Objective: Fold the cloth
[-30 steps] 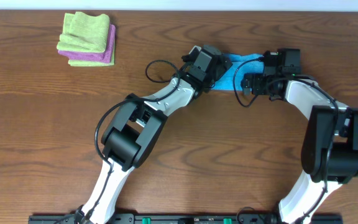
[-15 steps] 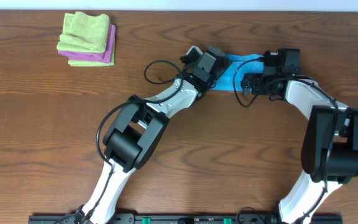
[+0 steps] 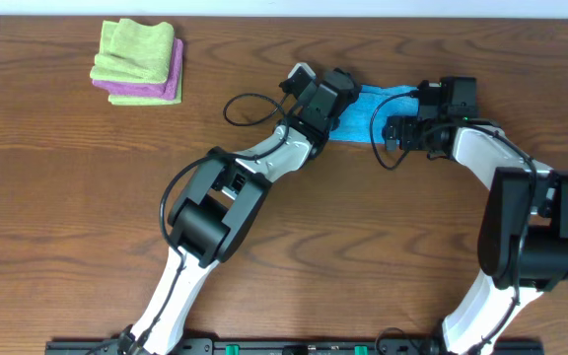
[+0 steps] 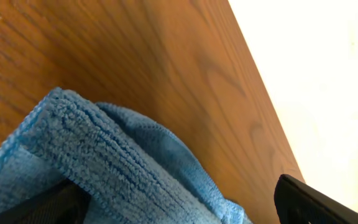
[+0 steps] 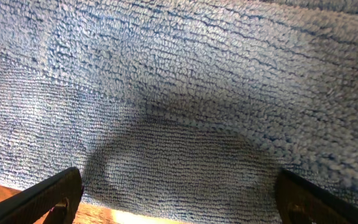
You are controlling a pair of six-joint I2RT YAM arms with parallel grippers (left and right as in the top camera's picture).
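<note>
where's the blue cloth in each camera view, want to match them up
Overhead: the cloth lies near the top edge, a little right of centre.
Left wrist: the cloth fills the lower left, a layered edge showing.
Right wrist: the cloth fills nearly the whole picture.
Shared landmark: the wooden table, bare above the cloth in the left wrist view and a thin strip at the bottom of the right wrist view.

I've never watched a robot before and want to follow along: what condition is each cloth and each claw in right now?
Blue cloth: folded over in layers, lying on the table, not gripped.
Green cloth: folded, on top of the purple one.
Purple cloth: folded, under the green one.
Left gripper: open, at the blue cloth.
Right gripper: open, over the blue cloth.
</note>
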